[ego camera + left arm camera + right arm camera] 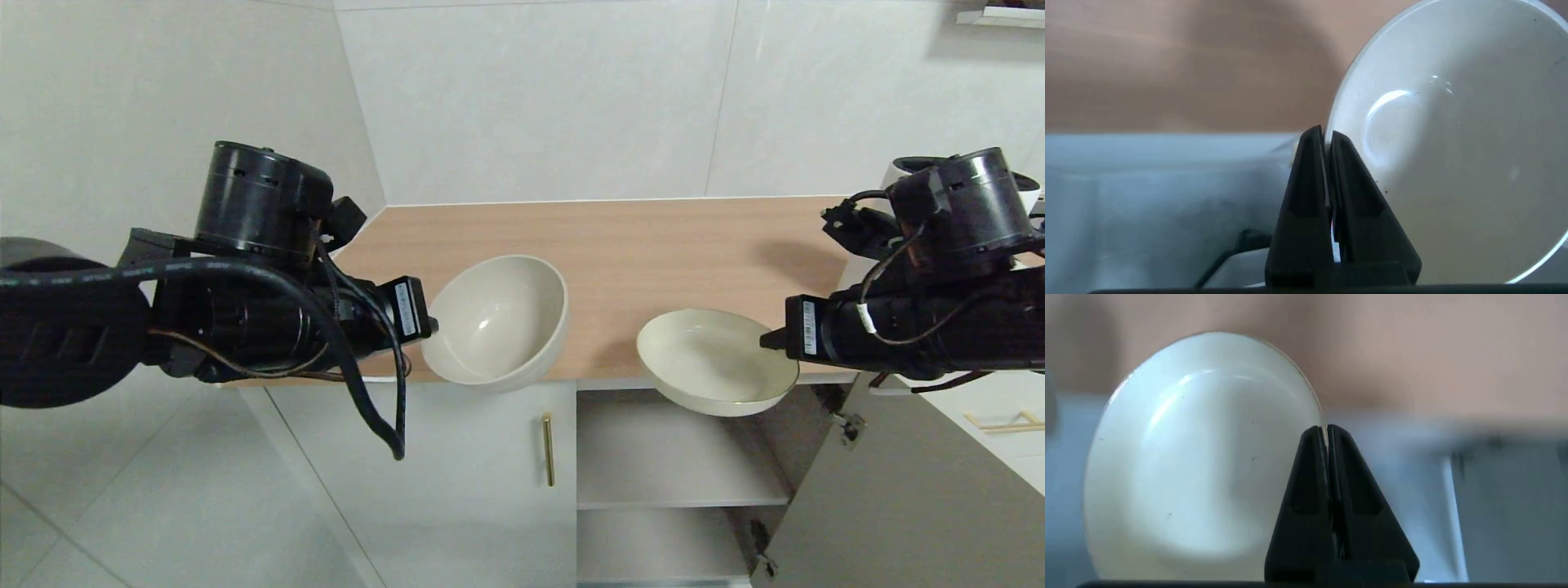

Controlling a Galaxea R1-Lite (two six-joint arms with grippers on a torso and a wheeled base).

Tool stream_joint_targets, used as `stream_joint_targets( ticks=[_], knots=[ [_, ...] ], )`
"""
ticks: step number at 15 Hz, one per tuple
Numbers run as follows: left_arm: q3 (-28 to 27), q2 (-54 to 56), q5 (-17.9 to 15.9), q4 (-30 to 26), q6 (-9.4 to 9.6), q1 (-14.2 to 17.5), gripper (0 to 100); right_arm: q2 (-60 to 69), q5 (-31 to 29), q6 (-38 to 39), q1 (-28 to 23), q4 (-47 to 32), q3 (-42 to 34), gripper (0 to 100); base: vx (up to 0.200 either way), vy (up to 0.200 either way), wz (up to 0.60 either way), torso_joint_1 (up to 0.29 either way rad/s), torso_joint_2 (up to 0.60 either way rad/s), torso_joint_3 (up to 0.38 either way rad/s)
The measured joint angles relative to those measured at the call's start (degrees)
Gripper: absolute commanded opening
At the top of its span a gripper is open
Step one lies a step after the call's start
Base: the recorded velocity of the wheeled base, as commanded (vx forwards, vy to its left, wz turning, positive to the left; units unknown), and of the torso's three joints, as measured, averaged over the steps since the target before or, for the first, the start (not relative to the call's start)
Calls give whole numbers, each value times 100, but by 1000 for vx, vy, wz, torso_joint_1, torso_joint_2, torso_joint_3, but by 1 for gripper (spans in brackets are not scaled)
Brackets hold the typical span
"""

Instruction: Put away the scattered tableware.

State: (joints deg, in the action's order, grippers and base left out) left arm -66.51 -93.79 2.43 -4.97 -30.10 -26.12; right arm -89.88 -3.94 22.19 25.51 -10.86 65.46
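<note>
Bowl [498, 322] deep, cream, plate [710, 359] shallow — seemingly gold-rimmed

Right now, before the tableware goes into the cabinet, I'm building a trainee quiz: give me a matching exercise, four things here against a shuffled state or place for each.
Things:
1. deep bowl
2. shallow dish
3. cabinet door on the right
4. cabinet door with the gold handle

States:
A. swung open
B. gripped at its rim by the right gripper
C. shut
D. gripped at its rim by the left gripper, tilted

Pairs: 1-D, 2-B, 3-A, 4-C.
</note>
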Motion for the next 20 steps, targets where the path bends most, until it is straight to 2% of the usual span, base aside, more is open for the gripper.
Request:
stream_joint_targets(
  ticks=[3, 6, 10, 12, 20],
  knots=[
    [138, 102, -29, -2, 57, -50, 0, 245, 110, -10, -16, -33, -268, 0, 0, 0, 0, 0, 0, 0],
    [177, 124, -238, -11, 71, -85, 0, 297, 112, -29, -38, -27, -477, 0, 0, 0, 0, 0, 0, 0],
    [304, 135, -321, -41, 257, -195, 0, 280, 93, -38, -46, -20, -544, 0, -50, 0, 0, 1, 1, 2],
    [334, 110, -322, -38, 268, -229, 0, 254, 82, -38, -50, -16, -549, 0, -200, 0, 0, 7, 2, 0],
    [351, 69, -307, -39, 278, -245, 0, 201, 68, -40, -49, -20, -552, 0, 0, 0, 0, 0, 0, 0]
  ],
)
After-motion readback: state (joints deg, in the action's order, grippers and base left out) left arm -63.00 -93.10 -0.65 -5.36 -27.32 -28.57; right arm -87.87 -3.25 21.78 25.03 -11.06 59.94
